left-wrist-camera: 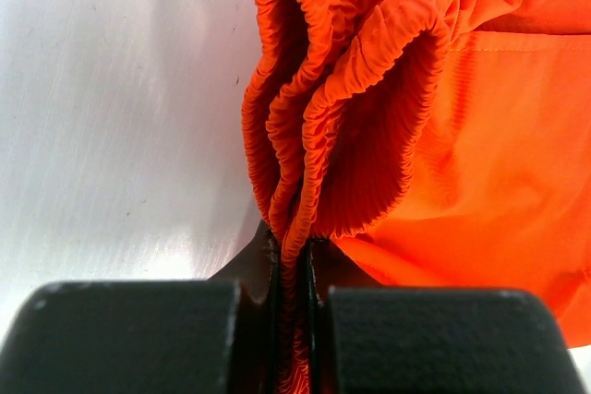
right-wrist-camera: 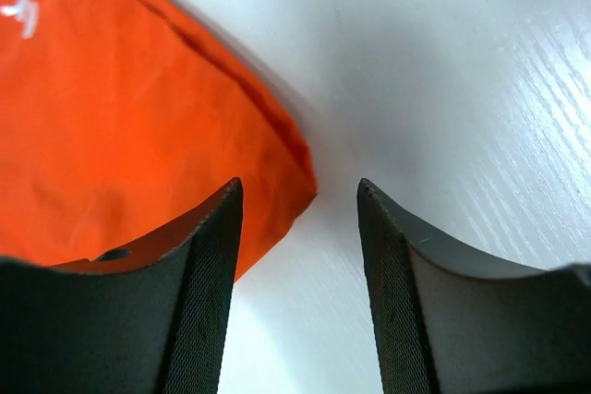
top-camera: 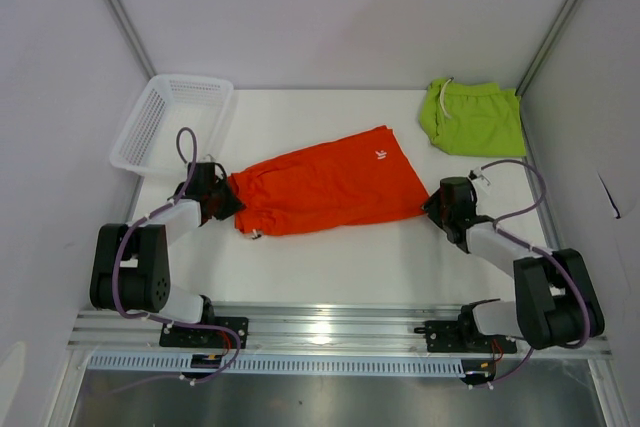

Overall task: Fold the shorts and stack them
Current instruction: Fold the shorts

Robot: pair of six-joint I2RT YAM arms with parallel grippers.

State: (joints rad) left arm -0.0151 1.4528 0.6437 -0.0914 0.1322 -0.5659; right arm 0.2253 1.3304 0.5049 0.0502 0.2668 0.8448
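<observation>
Your left claw (left-wrist-camera: 294,269) is clenched on the orange shorts (top-camera: 320,187), stretched across mid-frame on the surface (top-camera: 330,267). Your right claw (right-wrist-camera: 300,200) stands released, the hem (right-wrist-camera: 291,177) only at the edge of its gap: close now and it may pinch nothing. Green shorts (top-camera: 475,119) lie upper right.

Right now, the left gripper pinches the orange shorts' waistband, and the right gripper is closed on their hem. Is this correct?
No. The right gripper is open, holding nothing, as the right wrist view shows. The left gripper does pinch the waistband of the orange shorts.

Black-white arms (top-camera: 165,219), purple cables (top-camera: 180,144), black jaws
</observation>
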